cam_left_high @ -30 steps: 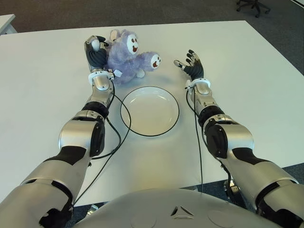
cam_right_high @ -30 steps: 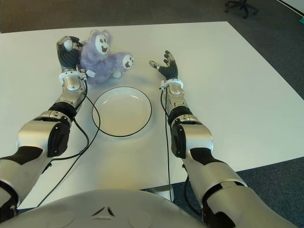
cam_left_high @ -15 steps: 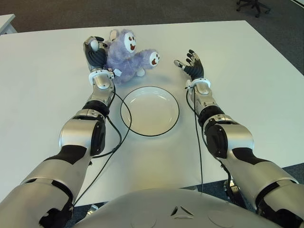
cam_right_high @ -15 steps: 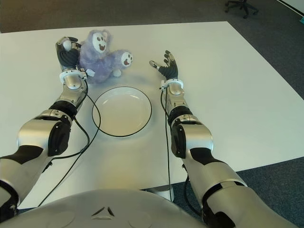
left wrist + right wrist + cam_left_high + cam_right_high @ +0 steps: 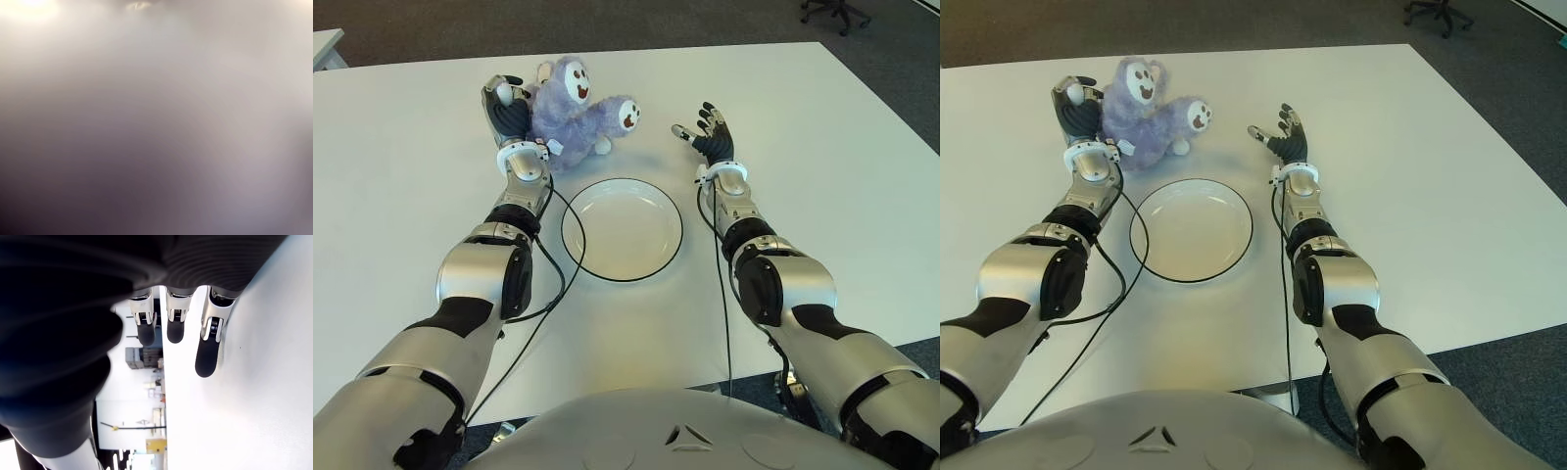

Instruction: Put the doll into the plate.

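A fluffy purple doll (image 5: 570, 115) with white foot soles is beyond the white plate (image 5: 623, 233), on its far left side. My left hand (image 5: 510, 110) is shut on the doll's left flank, with the fingers curled into the fur. One of the doll's paws (image 5: 626, 114) sticks out to the right. The left wrist view is filled by blurred purple-grey fur. My right hand (image 5: 707, 133) shows to the right of the plate's far edge, open, with straight fingers (image 5: 207, 351) just over the table.
The white table (image 5: 822, 176) spreads wide on both sides, and dark carpet lies beyond its far edge. An office chair (image 5: 832, 12) stands at the far right. Black cables (image 5: 546, 284) run along both forearms near the plate's rim.
My left hand and the doll have shifted slightly up and away from the plate. The doll's raised foot now sits further up and to the left. The right hand has not moved.
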Robot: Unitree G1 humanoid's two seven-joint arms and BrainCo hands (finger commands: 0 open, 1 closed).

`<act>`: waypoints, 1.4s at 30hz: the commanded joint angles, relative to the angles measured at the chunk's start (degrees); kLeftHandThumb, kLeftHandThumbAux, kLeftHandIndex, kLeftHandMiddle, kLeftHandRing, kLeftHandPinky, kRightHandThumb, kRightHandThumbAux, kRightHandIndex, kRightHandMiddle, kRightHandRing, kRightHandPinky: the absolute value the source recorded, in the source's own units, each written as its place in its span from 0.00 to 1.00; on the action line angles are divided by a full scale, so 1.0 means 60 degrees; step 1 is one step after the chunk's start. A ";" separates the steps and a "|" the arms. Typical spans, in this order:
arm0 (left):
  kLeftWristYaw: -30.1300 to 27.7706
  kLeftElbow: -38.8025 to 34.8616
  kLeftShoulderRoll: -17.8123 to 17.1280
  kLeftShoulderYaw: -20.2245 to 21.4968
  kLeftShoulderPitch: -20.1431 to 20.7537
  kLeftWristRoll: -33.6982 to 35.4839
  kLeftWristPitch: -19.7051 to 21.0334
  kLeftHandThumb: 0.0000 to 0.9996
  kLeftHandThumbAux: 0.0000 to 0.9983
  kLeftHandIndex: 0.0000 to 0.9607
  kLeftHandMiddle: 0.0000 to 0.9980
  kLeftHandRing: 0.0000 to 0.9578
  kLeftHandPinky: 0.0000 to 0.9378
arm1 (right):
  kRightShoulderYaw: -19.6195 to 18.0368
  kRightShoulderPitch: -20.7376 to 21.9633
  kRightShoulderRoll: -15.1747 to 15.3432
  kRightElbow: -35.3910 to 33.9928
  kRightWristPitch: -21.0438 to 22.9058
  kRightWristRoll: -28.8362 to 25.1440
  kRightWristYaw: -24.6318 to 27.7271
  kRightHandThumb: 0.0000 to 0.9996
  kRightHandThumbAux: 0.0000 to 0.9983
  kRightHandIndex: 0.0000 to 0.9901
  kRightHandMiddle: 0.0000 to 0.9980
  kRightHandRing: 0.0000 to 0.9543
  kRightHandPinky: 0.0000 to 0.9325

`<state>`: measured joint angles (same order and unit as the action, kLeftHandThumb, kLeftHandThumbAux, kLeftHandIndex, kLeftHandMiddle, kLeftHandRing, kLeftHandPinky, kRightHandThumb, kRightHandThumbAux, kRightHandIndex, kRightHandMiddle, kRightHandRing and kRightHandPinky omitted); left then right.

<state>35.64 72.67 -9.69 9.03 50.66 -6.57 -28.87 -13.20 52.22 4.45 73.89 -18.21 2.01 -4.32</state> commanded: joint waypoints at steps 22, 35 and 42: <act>-0.0199 0.0043 0.0181 0.0432 0.0190 0.0594 0.0385 0.75 0.70 0.46 0.87 0.91 0.91 | -0.0071 -0.0650 -0.0122 0.0479 0.0444 -0.0045 -0.0006 0.17 0.86 0.04 0.00 0.00 0.00; -0.0102 -0.0024 0.0092 0.0230 0.0242 0.0388 0.0236 0.75 0.70 0.46 0.87 0.91 0.92 | -0.0198 -0.0628 -0.0149 0.0483 0.0493 -0.0125 0.0061 0.21 0.86 0.05 0.00 0.00 0.00; 0.0015 -0.0065 -0.0004 0.0020 0.0254 0.0172 0.0224 0.75 0.70 0.46 0.87 0.91 0.92 | -0.0127 -0.0629 -0.0149 0.0488 0.0485 -0.0026 0.0040 0.18 0.86 0.05 0.00 0.00 0.00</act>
<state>35.13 72.40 -8.96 9.89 51.96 -4.60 -27.27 -13.98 52.25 4.38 73.87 -18.26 1.98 -3.91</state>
